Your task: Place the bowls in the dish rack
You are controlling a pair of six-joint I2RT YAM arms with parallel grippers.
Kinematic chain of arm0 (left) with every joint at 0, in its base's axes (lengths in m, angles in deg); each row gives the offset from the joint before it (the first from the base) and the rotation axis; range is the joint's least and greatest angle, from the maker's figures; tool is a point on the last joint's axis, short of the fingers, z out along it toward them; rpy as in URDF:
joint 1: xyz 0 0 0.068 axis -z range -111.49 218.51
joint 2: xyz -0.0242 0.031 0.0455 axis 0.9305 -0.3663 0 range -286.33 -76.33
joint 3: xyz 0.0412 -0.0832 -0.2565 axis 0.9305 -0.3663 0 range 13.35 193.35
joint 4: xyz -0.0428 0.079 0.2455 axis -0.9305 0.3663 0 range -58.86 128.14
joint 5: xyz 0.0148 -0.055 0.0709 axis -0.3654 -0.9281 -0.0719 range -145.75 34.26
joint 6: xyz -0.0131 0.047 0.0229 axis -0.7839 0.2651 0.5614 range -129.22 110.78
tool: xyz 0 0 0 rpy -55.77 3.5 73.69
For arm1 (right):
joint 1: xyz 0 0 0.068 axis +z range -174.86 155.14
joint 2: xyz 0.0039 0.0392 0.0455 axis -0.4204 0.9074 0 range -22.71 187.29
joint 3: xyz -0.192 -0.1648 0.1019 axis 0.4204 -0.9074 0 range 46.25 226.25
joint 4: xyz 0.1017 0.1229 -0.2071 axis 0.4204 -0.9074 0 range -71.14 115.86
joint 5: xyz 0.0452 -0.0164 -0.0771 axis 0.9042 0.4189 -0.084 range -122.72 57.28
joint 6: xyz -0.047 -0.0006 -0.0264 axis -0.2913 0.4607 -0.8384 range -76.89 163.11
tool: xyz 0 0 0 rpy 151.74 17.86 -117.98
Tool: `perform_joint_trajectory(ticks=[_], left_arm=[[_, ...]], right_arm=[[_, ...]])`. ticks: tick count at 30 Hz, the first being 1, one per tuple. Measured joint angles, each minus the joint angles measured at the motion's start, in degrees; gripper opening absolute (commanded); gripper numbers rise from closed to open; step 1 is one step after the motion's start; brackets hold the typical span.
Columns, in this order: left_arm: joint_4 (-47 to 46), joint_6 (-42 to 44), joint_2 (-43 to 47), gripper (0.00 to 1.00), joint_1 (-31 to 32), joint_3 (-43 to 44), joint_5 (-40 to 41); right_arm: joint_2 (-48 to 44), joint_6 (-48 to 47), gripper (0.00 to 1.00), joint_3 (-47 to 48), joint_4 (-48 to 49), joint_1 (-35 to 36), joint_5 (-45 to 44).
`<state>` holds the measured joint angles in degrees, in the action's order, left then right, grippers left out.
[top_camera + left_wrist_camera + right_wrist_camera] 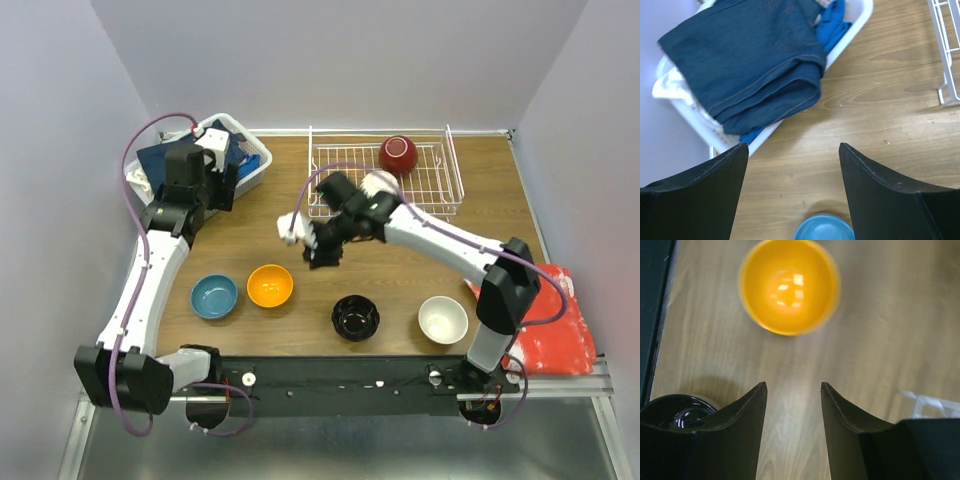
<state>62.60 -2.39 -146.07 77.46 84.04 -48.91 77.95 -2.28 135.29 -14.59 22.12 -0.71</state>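
Left gripper (792, 150) is held open, empty, by the basket (862, 12) — right gripper (792, 386) likewise, near the orange bowl (788, 286). A maroon bowl (398, 154) is seen in the rack (430, 186).

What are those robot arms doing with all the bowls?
They're putting bowls into the white wire dish rack. A dark red bowl sits in it. The blue bowl, orange bowl, black bowl and white bowl wait on the table. The right end effector is open and empty, facing the orange bowl. The left end effector is open by the clothes basket.
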Motion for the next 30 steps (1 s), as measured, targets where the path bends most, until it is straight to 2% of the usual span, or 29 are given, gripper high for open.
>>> perform_joint_trajectory(ticks=[4,7,14,21,30], left_arm=[[1.5,-1.5,6.0,0.88,-3.3,-1.7,0.0],[1.6,-3.0,9.4,0.88,-5.1,-1.7,0.0],[3.4,-6.8,12.2,0.89,-11.2,-1.7,-1.4],[4.7,-9.1,12.8,0.88,-13.1,-1.7,-4.0],[4.6,-10.2,12.8,0.88,-14.2,-1.7,-5.8]], right_arm=[[2.5,-7.6,0.55,-3.2,-1.0,8.6,-3.3],[2.8,-10.8,0.55,-6.3,-0.1,11.7,-4.5],[3.3,-13.6,0.54,-8.5,6.1,13.5,-7.2],[6.5,-14.6,0.51,-8.4,9.4,15.5,-7.5],[9.6,-15.9,0.34,-7.6,9.9,16.1,-7.6]])
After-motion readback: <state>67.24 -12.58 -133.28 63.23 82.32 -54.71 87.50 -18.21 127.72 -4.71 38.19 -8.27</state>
